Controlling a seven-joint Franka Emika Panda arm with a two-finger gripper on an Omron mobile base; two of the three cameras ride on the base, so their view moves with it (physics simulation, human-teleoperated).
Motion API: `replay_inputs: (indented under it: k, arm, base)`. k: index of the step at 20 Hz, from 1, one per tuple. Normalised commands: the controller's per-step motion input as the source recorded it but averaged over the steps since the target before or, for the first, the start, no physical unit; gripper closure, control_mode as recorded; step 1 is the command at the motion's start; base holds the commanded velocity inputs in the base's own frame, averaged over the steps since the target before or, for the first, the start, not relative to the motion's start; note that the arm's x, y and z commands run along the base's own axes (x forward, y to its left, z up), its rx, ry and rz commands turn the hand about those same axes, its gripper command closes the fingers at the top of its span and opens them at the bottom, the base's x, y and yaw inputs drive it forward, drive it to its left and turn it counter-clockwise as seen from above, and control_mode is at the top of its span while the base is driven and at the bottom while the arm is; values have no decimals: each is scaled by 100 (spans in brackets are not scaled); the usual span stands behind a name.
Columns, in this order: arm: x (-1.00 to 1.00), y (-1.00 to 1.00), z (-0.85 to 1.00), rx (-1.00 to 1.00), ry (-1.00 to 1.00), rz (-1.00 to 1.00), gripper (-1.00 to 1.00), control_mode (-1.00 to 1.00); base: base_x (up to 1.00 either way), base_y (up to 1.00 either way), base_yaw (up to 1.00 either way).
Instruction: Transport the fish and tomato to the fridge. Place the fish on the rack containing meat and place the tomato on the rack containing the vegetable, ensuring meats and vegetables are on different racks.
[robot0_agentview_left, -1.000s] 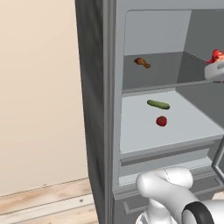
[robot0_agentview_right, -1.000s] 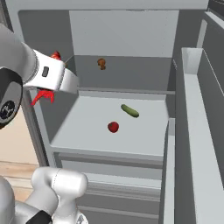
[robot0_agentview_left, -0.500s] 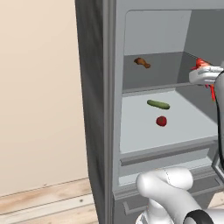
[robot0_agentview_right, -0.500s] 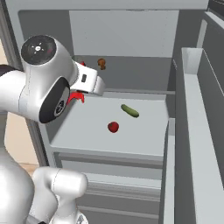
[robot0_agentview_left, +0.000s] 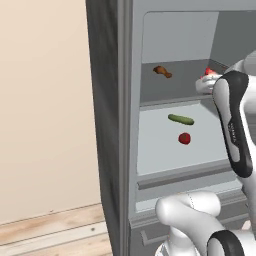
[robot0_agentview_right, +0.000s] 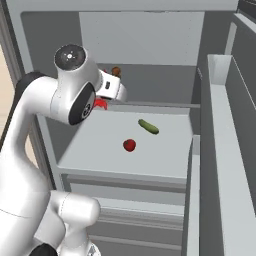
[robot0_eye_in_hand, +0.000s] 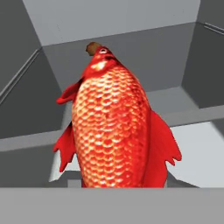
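**Fish swings up to the meat shelf**

Swinging in from the fridge's edge over the last second, the arm now has its hand right at the mouth of the upper shelf (robot0_agentview_left: 175, 85), and the claw (robot0_agentview_right: 103, 102) is clamped tight on the red fish (robot0_eye_in_hand: 116, 127). Look at that hand view: scales and fins fill the middle, head pointing into the fridge, with the brown chicken drumstick (robot0_eye_in_hand: 92, 47) peeking just past its nose on the shelf beyond. From the left base view the fish (robot0_agentview_left: 209, 72) shows as a red sliver at the hand, level with the drumstick (robot0_agentview_left: 162, 71) and well to its right. One shelf down, the lower rack (robot0_agentview_right: 165, 155) carries the cucumber (robot0_agentview_right: 148, 126) and the tomato (robot0_agentview_right: 129, 145), near each other but apart, neither one touched. Over on the right, the open fridge door (robot0_agentview_right: 225, 150) stands wide.
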Motion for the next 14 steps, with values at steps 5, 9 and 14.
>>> replay_inputs:
  k: [5,9,14]
  arm:
    - [66,-2,0,0,9,2,100,-100]
    - [72,-4,-3,0,9,4,100,-100]
    - [72,-4,-15,0,4,4,100,-100]
  base:
    - [0,0,0]
    - [0,0,0]
    - [0,0,0]
